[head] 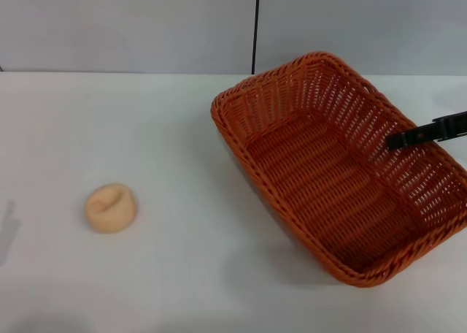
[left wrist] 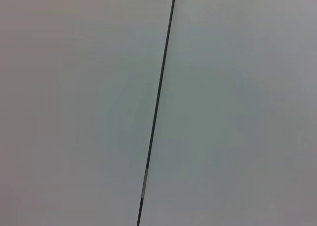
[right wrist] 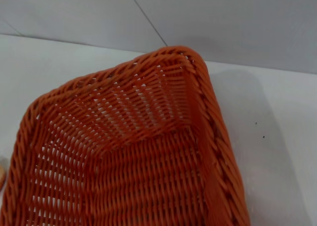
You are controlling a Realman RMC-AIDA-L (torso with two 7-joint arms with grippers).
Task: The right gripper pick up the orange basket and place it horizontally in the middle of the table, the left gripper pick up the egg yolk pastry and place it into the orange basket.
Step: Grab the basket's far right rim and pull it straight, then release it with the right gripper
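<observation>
The right gripper [head: 403, 138] is reaching in at the orange basket [head: 321, 194], lying skewed at the surface's [head: 182, 274] right; I cannot tell its grip. Basket not yet squared; egg yolk pastry [head: 111, 207] is sitting untouched, well left. Left gripper unseen.

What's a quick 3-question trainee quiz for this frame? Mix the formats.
1. True or false: the egg yolk pastry already lies inside the orange basket.
2. Multiple choice: where does the right gripper show in the head view? A) over the pastry B) at the basket's right wall, reaching in from the right edge C) flat on the bare table beside the basket
3. Short answer: is the left gripper visible in any view?

Key:
1. False. The pastry sits on the table to the robot's left, apart from the basket.
2. B
3. No. The left wrist view shows only a pale wall with a dark seam.
</observation>
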